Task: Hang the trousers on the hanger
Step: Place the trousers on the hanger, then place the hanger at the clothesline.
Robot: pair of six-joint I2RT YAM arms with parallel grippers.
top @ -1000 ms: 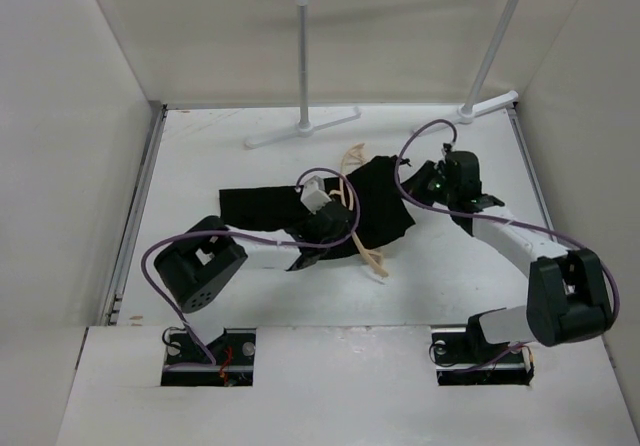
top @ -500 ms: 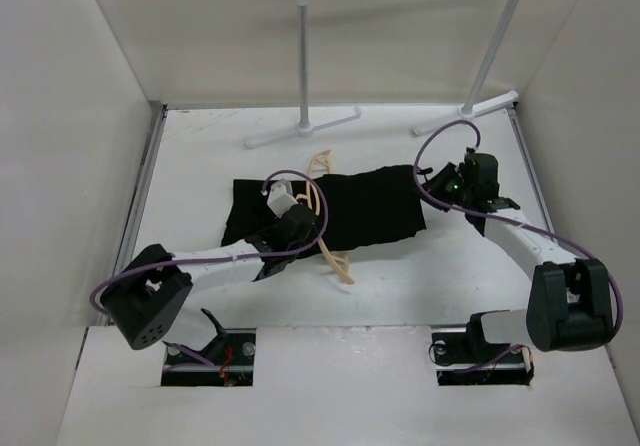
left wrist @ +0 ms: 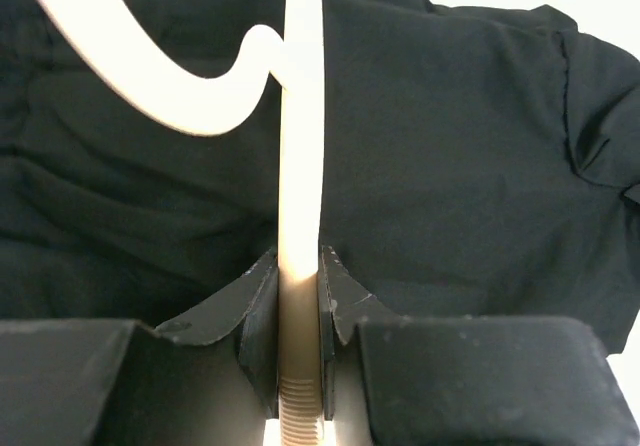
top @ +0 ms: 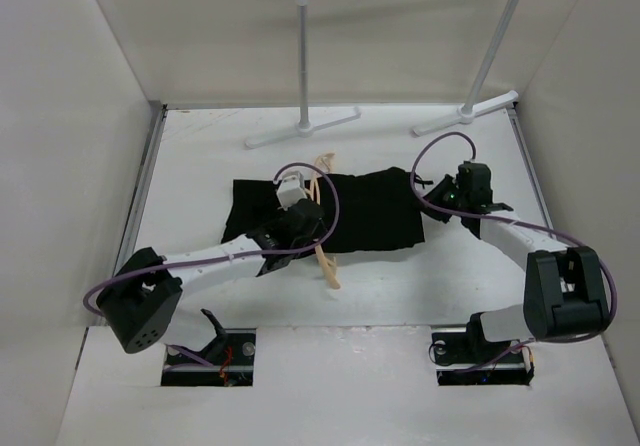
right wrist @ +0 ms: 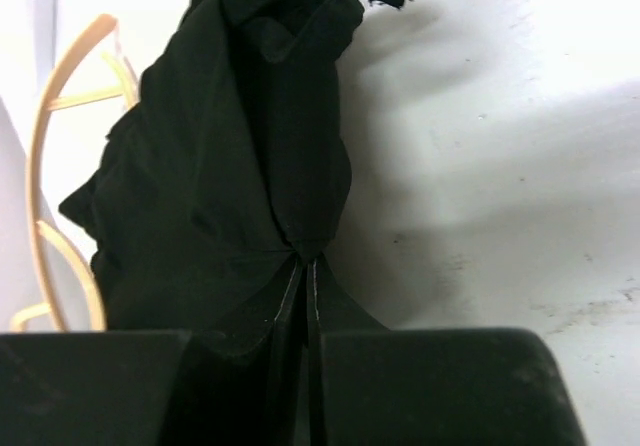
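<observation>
The left gripper (left wrist: 298,291) is clamping the hanger (left wrist: 300,146) at lower centre of its view. The right gripper (right wrist: 303,271) is pinching the trousers (right wrist: 240,166), which are lying spread across the centre of the top view.

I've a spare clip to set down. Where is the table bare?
Bare: the strip between the trousers and the rail's feet, and the near patch between the hanger and the right arm. Crowded: mid-table, where the left hand and right hand grip them.
</observation>
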